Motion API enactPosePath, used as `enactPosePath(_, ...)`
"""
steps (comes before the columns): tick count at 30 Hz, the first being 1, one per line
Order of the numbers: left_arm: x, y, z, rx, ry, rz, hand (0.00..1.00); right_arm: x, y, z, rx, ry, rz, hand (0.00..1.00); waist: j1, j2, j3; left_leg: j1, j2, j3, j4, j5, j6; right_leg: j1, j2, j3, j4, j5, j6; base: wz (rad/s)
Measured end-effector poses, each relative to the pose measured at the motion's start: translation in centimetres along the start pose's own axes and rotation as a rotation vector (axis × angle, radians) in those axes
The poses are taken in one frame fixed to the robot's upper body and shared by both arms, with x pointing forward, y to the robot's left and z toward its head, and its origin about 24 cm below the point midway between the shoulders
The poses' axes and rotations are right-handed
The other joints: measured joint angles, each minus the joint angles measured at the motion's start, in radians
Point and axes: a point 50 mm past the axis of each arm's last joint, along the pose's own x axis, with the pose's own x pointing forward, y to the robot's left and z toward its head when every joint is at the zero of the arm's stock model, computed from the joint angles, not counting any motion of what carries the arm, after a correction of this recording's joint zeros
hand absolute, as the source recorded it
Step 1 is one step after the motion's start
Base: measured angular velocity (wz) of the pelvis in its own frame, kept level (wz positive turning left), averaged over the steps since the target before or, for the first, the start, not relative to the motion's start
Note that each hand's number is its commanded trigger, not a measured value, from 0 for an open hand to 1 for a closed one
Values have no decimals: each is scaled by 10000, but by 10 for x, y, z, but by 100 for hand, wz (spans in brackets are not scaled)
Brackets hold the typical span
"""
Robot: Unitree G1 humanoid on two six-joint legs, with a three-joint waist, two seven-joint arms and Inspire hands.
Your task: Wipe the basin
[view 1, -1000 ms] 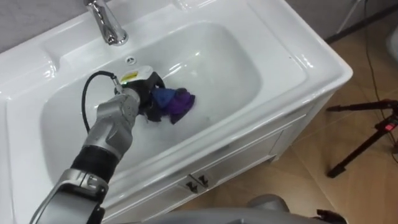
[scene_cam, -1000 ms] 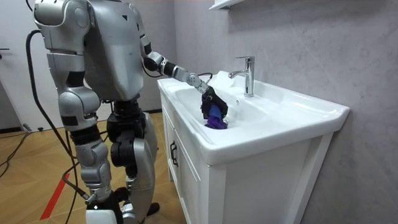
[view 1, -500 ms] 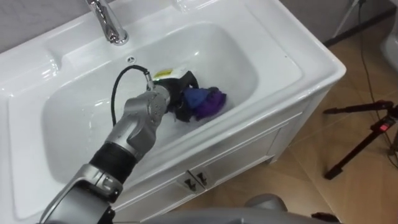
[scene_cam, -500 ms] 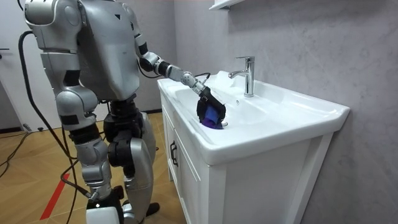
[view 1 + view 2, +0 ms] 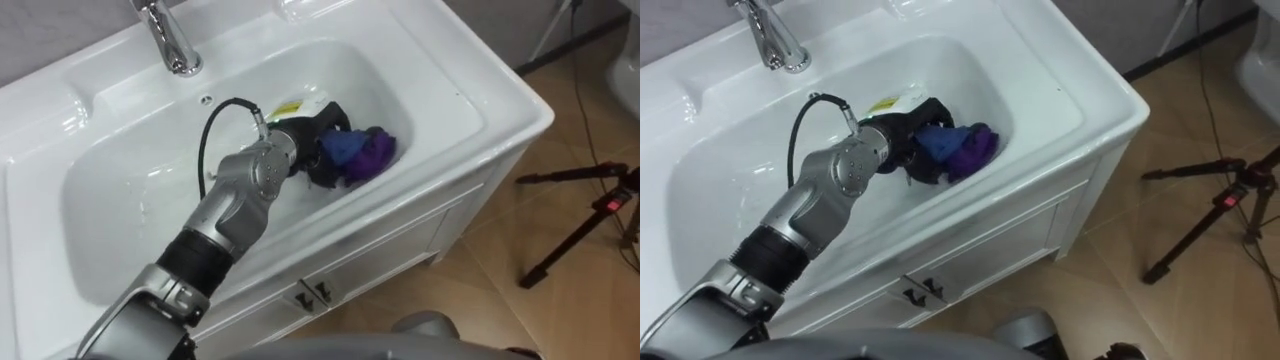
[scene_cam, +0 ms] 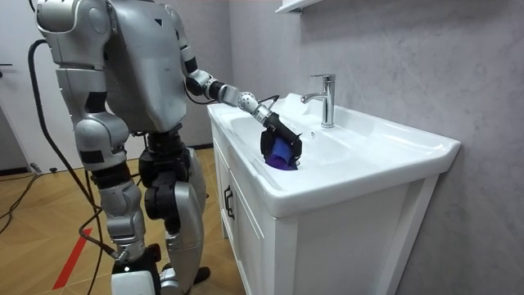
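Observation:
The white basin is set in a white vanity, and I stand at its front. My left arm reaches in from the lower left. My left hand, dark-coloured, is shut on a purple and blue cloth, pressing it against the basin's right inner slope. The right eye view shows the same hand and cloth. In the room view the hand holds the cloth low inside the bowl, near the front wall.
A chrome faucet stands at the back rim, with a small overflow hole below it. Cabinet door handles sit under the front edge. A black tripod stands on the wooden floor to the right.
My left hand has slid the cloth from the middle of the basin toward its right end. My arm has stretched further to the right.

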Motion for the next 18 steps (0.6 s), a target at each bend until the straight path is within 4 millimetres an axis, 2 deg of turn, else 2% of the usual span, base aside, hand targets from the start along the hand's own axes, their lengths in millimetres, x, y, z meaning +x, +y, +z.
enactPosePath(6,0,1,-2,70,130,234,100,0,6,-9,-50,370,4,0,-12,-68,38,253,16,79,5,0,0,183,16,88,5,-1,1,-4)
enactPosePath(9,3,-5,-12,-45,528,95,100,-1,7,-13,-70,609,107,0,44,-80,46,335,52,290,-4,-1,-2,245,56,348,-36,-12,-1,-17)
enactPosePath(16,0,-22,-67,-519,2791,140,100,-1,8,-27,481,1254,247,0,82,-218,66,596,85,573,-86,-2,-4,191,105,641,-13,-19,-10,-13)
enactPosePath(18,-3,-24,-84,-807,3438,333,100,-2,8,-30,620,1305,232,0,79,-291,43,666,91,650,-133,-2,-5,203,123,723,-18,-18,-12,-13)
